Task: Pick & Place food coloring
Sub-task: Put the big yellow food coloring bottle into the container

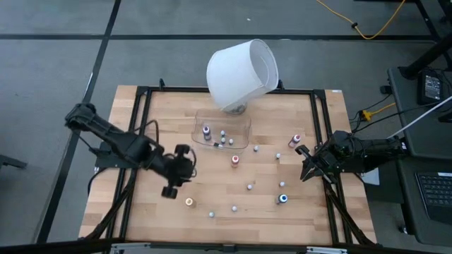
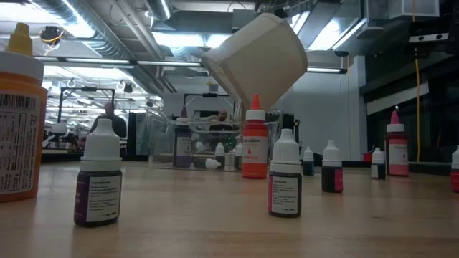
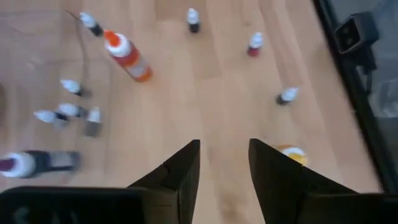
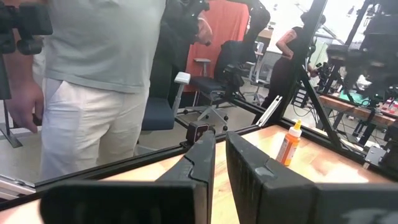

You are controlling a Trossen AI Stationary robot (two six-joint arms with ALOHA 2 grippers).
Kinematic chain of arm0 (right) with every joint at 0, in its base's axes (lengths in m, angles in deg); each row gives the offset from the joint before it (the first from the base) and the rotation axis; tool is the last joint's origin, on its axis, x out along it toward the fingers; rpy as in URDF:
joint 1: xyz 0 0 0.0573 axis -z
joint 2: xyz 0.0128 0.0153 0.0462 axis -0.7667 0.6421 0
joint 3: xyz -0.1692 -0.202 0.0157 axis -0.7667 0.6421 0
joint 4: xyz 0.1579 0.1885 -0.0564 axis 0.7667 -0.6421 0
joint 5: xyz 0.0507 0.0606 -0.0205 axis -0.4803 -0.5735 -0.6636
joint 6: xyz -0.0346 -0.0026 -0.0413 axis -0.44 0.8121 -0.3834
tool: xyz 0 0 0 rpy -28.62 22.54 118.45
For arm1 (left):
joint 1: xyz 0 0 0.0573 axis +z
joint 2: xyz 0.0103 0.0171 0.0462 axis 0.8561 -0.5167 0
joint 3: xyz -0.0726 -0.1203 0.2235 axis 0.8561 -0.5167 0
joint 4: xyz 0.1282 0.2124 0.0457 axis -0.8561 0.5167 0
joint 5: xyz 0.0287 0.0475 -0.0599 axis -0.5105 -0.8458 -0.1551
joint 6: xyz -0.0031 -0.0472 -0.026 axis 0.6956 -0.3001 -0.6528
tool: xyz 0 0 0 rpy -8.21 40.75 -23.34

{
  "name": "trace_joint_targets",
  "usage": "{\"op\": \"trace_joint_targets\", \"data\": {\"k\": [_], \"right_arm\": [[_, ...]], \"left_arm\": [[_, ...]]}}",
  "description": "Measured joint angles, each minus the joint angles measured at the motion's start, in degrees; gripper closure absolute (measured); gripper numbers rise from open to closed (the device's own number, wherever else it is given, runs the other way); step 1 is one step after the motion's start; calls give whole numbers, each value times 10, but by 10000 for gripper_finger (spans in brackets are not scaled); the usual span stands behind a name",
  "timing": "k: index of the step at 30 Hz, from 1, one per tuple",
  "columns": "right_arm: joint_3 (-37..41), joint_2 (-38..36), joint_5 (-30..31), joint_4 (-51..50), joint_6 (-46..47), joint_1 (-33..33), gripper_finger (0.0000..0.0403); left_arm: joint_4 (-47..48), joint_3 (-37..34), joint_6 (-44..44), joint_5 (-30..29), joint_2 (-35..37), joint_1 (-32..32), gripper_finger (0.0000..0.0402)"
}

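My left gripper (image 1: 171, 183) hovered open above the wooden table (image 1: 141, 204), near large yellow-tipped food-coloring bottle (image 1: 189, 202); my right gripper (image 1: 305, 169) waited, fingers slightly parted.

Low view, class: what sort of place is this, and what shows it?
Probably a robotics lab or workshop: bare ceiling ducts and strip lights overhead, workbenches behind the wooden table of small bottles.

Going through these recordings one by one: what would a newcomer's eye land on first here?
The big white lampshade, tilted at the table's far edge just behind the clear tray, dominates. Next come the tiny food coloring bottles scattered across the wooden table, a few already in the tray. The left gripper hovers open near a yellow-tipped bottle; the right gripper waits at the right side.
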Motion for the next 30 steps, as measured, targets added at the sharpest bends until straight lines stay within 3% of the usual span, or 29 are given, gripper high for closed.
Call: {"op": "trace_joint_targets", "data": {"k": [8, 13, 18, 22, 30], "right_arm": [[0, 0, 0, 0, 0, 0, 359], [0, 0, 0, 0, 0, 0, 359], [0, 0, 0, 0, 0, 0, 359], [0, 0, 0, 0, 0, 0, 359], [0, 0, 0, 0, 0, 0, 359]], "left_arm": [[64, 0, -216, -78, -12, -73, 261], [74, 0, -365, -15, -46, -75, 228], [25, 0, -406, 24, -101, -98, 184], [-32, 0, -429, 15, -147, -119, 158], [-37, 0, -435, 5, -249, -124, 151]]}}
